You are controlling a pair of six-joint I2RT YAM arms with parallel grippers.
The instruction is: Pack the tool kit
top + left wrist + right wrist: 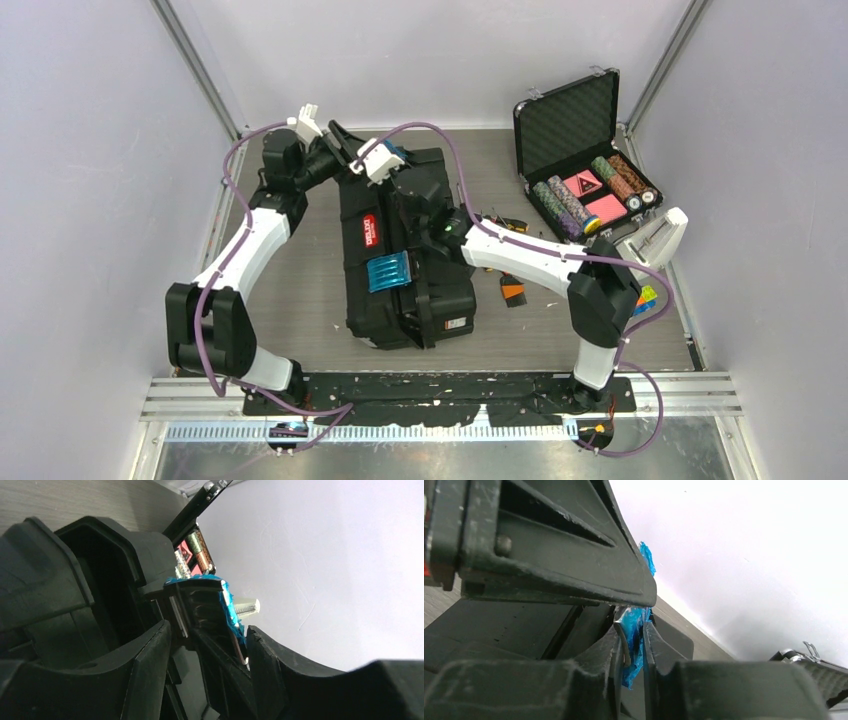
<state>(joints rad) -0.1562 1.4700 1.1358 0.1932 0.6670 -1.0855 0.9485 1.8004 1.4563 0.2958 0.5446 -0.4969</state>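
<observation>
Toolbox (452,292), long axis near-to-far, far end leftward

Toolbox (400,312) was black with a red label (368,232). Side latch (388,271) was ribbed blue, far latch (647,562) blue. Chip case (565,120) black, chips (560,205) striped multicolour, cards (582,183) pink. Left arm (245,255) and right arm (525,255) white/black, cables (203,335) purple. Table (300,260) grey wood-grain.

The large black toolbox (400,300) is being borne mid-surface, its far blue latch (631,625) being pinched, its near latch (388,270) untouched; small orange-black tools (513,291) are being left near it.
</observation>
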